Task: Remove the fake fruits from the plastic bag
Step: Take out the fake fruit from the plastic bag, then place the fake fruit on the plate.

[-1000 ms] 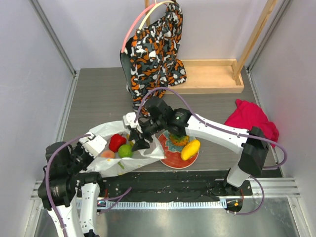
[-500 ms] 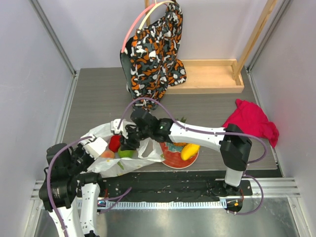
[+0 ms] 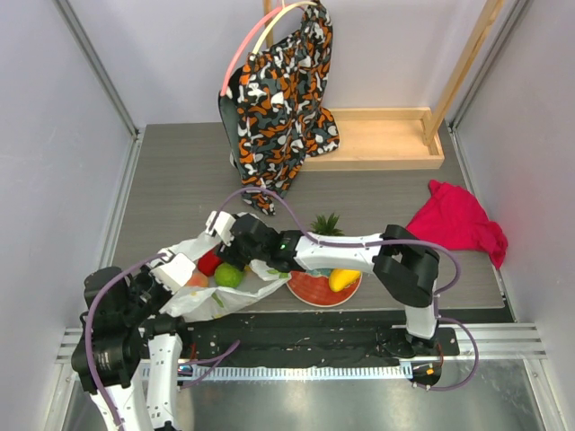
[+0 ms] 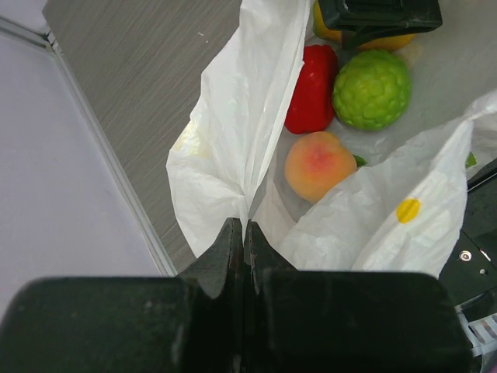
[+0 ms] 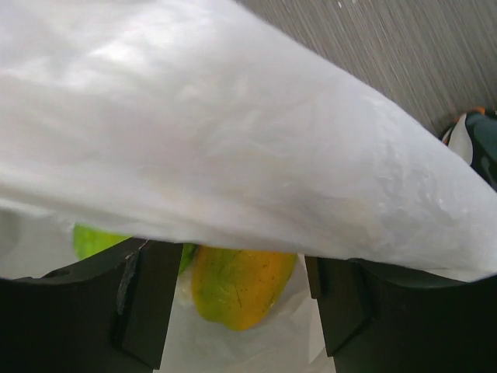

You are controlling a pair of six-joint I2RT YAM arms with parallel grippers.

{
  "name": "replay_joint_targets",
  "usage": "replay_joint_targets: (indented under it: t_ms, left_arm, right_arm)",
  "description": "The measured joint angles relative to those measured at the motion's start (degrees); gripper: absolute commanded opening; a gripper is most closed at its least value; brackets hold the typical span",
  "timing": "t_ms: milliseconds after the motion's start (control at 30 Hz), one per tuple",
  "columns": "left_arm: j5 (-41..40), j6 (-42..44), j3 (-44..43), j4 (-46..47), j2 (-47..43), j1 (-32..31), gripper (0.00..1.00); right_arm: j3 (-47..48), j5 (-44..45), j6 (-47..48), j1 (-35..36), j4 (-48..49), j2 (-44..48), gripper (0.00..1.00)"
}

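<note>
The left gripper (image 4: 243,233) is pinching the crinkly white plastic bag (image 4: 225,148). The wide-open right gripper (image 5: 245,299) is straddling a yellow-orange toy mango (image 5: 233,284); closing centred seems best.

Left hand (image 4: 244,235) pinches the plastic bag (image 4: 221,155) rim; peach (image 4: 318,165), lime (image 4: 371,88) and red fruit (image 4: 311,85) lie inside.

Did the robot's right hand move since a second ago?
Yes. The right gripper has moved left, away from the floral plate, which stayed put. It now reaches deeper into the plastic bag.
</note>
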State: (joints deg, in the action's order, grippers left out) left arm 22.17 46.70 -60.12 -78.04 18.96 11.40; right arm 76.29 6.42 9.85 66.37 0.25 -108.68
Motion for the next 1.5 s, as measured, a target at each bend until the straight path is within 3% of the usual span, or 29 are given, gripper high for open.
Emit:
replay_joint_targets:
  t_ms: [200, 300, 333, 367, 467, 533, 700, 967, 1133, 1267, 1500]
  left_arm:
    - [0.13, -0.70, 0.00, 0.00, -0.24, 0.00, 0.00]
    - [0.13, -1.20, 0.00, 0.00, -0.76, 0.00, 0.00]
    - [0.15, -1.25, 0.00, 0.00, -0.83, 0.00, 0.00]
    - [0.15, -1.27, 0.00, 0.00, -0.85, 0.00, 0.00]
    - [0.17, -1.27, 0.00, 0.00, -0.85, 0.00, 0.00]
    - [0.42, -1.25, 0.04, 0.02, -0.85, 0.00, 0.00]
    - [1.01, -1.27, 1.20, 0.04, -0.85, 0.00, 0.00]
    - [1.03, -1.64, 3.26, -0.02, 1.27, 0.00, 0.00]
    - [1.01, -3.06, 3.26, 0.02, 6.25, 0.00, 0.00]
    - [0.98, -4.17, 3.26, 0.04, 8.00, 0.00, 0.00]
    - [0.85, -4.37, 3.26, 0.02, 8.04, 0.00, 0.00]
  right_arm:
    - [-0.20, 3.19, -2.16, -0.50, 0.94, -3.28, 0.70]
    - [-0.11, 4.20, -2.32, -0.63, 1.55, -5.53, 0.61]
    - [-0.11, 4.42, -2.21, -0.72, 1.66, -6.16, 0.58]
    - [-0.09, 4.98, -2.16, -0.79, 2.27, -6.75, 0.44]
    - [0.11, 4.92, -1.27, -1.11, 2.60, -6.80, 0.23]
    - [0.09, 4.07, -0.39, -1.36, 2.29, -6.49, 0.20]
    - [0.07, -4.04, 0.74, -2.82, -3.45, -2.36, 0.17]
    - [3.28, -32.22, 1.16, -8.22, -9.84, 14.51, 0.15]
    - [8.37, -43.65, -1.60, -9.38, -11.04, 17.14, 0.14]
    - [9.62, -43.91, -5.73, -12.15, -11.08, 17.70, 0.11]
    - [7.98, -28.59, -3.30, -27.50, -15.34, 28.61, 0.09]
